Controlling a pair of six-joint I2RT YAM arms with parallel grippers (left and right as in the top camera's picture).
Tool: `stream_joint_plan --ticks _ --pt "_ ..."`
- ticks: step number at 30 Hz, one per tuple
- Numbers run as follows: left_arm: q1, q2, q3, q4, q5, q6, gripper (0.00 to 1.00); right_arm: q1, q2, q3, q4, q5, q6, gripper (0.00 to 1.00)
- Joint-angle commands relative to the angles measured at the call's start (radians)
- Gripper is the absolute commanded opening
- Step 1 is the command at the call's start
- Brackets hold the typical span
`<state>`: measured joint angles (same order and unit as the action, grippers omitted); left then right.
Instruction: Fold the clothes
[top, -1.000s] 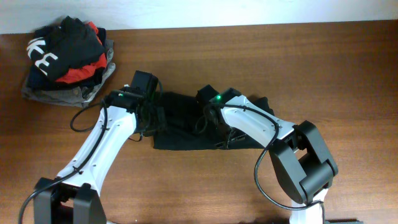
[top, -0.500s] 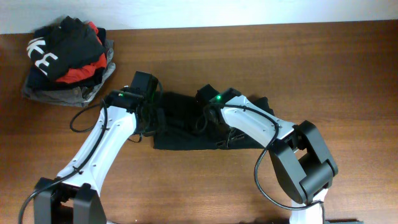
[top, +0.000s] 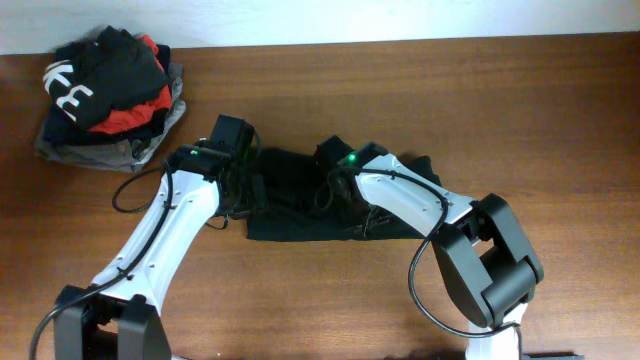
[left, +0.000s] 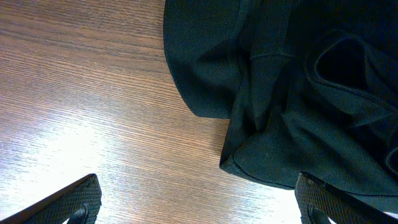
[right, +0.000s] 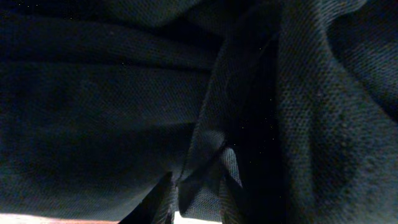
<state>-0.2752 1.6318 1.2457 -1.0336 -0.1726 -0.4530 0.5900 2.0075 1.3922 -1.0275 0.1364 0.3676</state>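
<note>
The clothes (top: 290, 222), a black top, lie crumpled on the brown table (top: 520, 110) near its middle. My left gripper (top: 243, 186) hangs over the garment's left edge. In the left wrist view, that gripper (left: 199, 200) stands wide open over bare wood, and its right finger (left: 323, 199) is next to the hem of the clothes (left: 280, 93). My right gripper (top: 336, 192) is down on the middle of the garment. In the right wrist view, black fabric of the clothes (right: 93, 93) fills the frame. The right gripper (right: 196, 200) has its jaws close together on a raised fold.
A pile of other garments (top: 105, 95), black, red and grey, sits at the table's back left corner. A black cable (top: 128, 192) loops out beside my left arm. Bare wood lies to the right of and in front of the garment.
</note>
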Motion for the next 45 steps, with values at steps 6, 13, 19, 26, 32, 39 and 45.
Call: stream_joint_plan --ticks 6,13,19,26,32,39,45 --pt "0.003 0.006 -0.002 -0.004 -0.014 -0.009 0.99 0.004 -0.004 -0.048 0.015 0.044 0.016 0.27" --pt "0.003 0.006 -0.002 -0.004 -0.014 -0.009 0.99 0.004 -0.006 -0.030 0.003 0.042 0.042 0.04" --pt "0.003 0.006 -0.002 0.002 -0.014 -0.009 0.99 0.005 -0.026 0.023 -0.069 -0.030 0.042 0.04" --pt "0.003 0.006 -0.002 0.004 -0.014 -0.009 0.99 0.005 -0.029 0.050 -0.163 -0.122 0.029 0.04" --pt "0.003 0.006 -0.002 0.007 -0.015 -0.009 0.99 0.005 -0.029 0.050 -0.168 -0.246 -0.023 0.04" --pt "0.003 0.007 -0.002 0.014 -0.014 -0.009 0.99 0.005 -0.029 0.050 -0.112 -0.308 -0.100 0.25" --pt "0.003 0.006 -0.002 0.014 -0.014 -0.009 0.99 -0.034 -0.069 0.112 -0.166 -0.283 -0.071 0.19"
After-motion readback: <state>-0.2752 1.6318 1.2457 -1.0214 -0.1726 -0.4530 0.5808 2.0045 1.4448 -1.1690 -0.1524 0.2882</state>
